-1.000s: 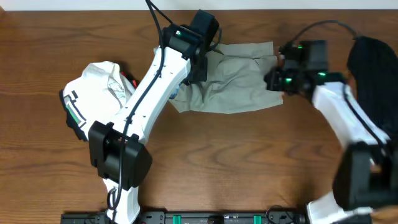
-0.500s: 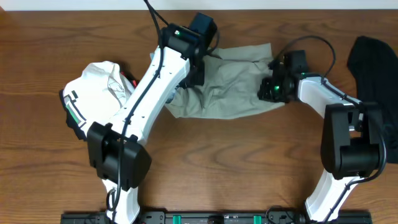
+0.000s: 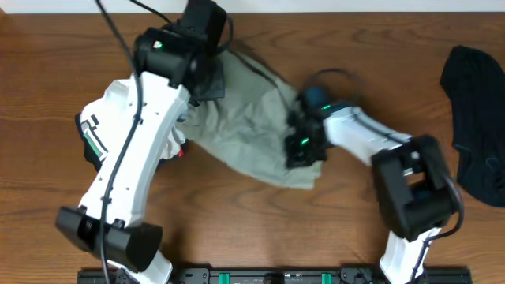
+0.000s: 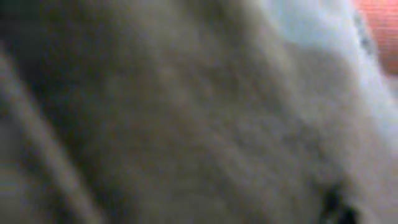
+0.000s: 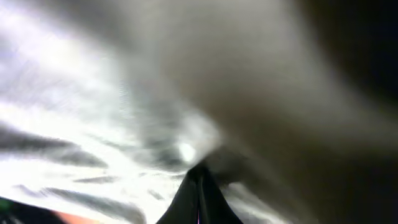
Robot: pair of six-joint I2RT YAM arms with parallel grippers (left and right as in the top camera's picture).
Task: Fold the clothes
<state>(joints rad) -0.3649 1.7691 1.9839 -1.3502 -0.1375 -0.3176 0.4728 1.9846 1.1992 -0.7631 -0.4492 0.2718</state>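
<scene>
One olive garment [image 3: 245, 130] hangs, rumpled, between both grippers, its left end raised off the counter. The right gripper [image 3: 302, 150] is seen clamped on its edge. The left gripper [image 3: 207, 81] is high over the counter, and its state cannot be told.

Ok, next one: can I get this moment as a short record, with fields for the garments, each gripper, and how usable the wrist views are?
being folded: grey-green garment, crumpled, left end raised off the table
waiting: white garment at the left; black garment at the right edge
left gripper: at the grey-green garment's far left corner, state cannot be told
right gripper: on its right part; fingertips meet in the fabric, so it looks shut on it
wrist views: both blurred and filled by cloth
</scene>
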